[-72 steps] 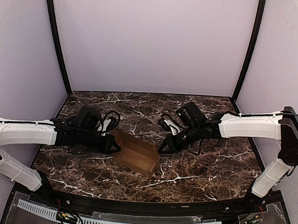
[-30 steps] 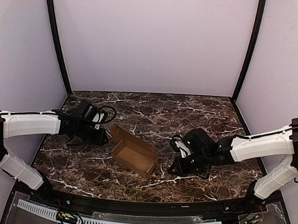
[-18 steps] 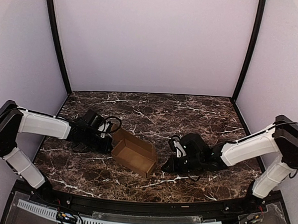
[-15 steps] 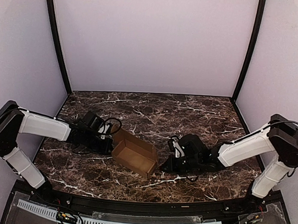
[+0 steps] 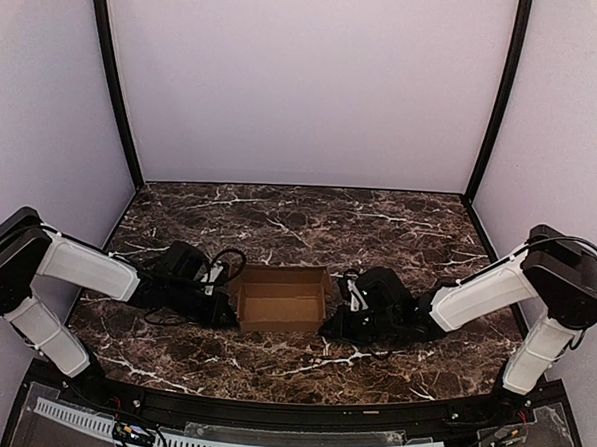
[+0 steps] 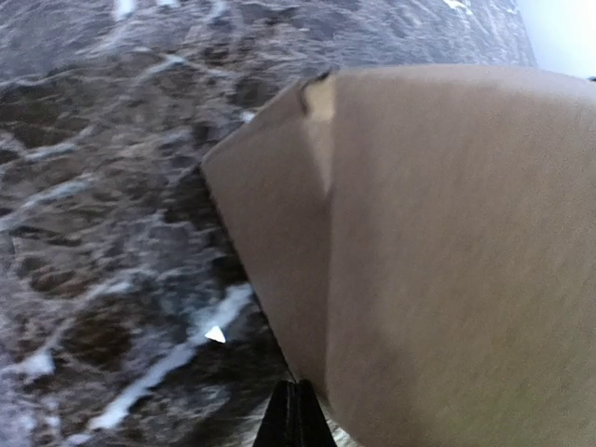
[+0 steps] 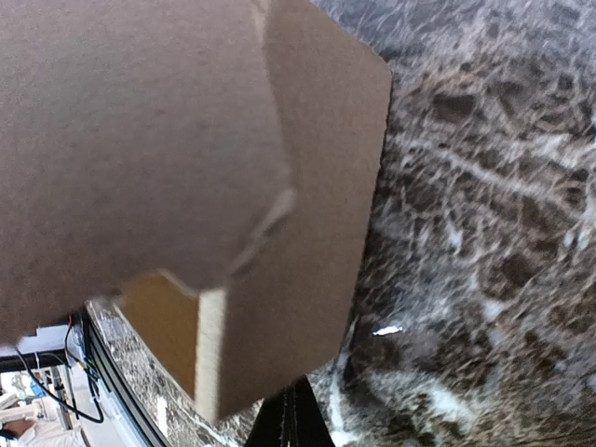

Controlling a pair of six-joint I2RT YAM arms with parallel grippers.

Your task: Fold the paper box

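1. Top view first: the paper box point(image 5: 282, 299) sits on the marble table point(image 5: 309, 219), in the near half and about midway between the side walls.
2. It stands as an open brown carton, mouth up, with its inner floor in plain sight and its long sides running left to right.
3. Left gripper point(image 5: 230, 313) is low on the table at the carton's left end, its arm reaching in from the left side.
4. Right gripper point(image 5: 327, 325) mirrors it at the carton's right end, also low, so the carton lies between the two.
5. On the left wrist camera, the fingertips point(image 6: 284, 430) are pressed together into one dark wedge, so the jaws are closed on nothing.
6. Same camera: the cardboard wall fills the right of the picture, and the wedge points at its lower edge, just beside it. I cannot tell whether it actually touches.
7. On the right wrist camera, the fingertips point(image 7: 279, 428) are also pinched together with nothing between them.
8. The carton's end looms over that wedge, with a folded corner and a flap edge showing. Again it is right up close, and I cannot confirm contact.
9. Dark cables loop over both wrists in the top view.
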